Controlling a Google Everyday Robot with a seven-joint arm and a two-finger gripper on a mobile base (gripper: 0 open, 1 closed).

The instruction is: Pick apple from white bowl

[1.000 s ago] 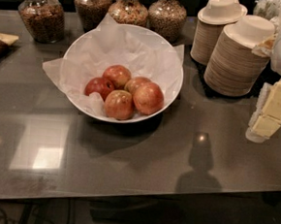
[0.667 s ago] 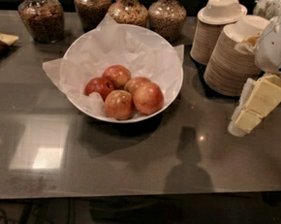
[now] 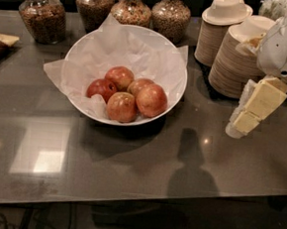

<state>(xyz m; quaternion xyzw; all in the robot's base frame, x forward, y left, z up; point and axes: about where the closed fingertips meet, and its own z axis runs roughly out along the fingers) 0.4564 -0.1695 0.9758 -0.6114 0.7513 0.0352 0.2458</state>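
**Spotter:** Dark grey glossy worktop, dim room behind. Where is your target?

**Operator:** I have the large, round, pinkish-red apple in the wide white bowl. It sits on the side of the pile that faces my arm, touching a yellow-patched apple in front and a paler apple behind. A small dark-red apple lies further across. Crumpled white paper lines the bowl under all of them.

**Spotter:** How do you expect it to handle?

**Operator:** I judge it firm and fairly heavy, with smooth, slick skin. Being round, it could roll or squirt out of a shallow pinch, and a hard squeeze might bruise it. I would come from above and take it across its widest part. One contact would go on the free flank by the bowl wall, the other in the dip between it and its neighbours, kept clear of the paper.

**Spotter:** And the arm?

**Operator:** My cream-padded gripper hangs above the worktop, well apart from the bowl, beside the stacked tan paper bowls. Its jaws are spread wide. Glass jars of grain stand behind the bowl.
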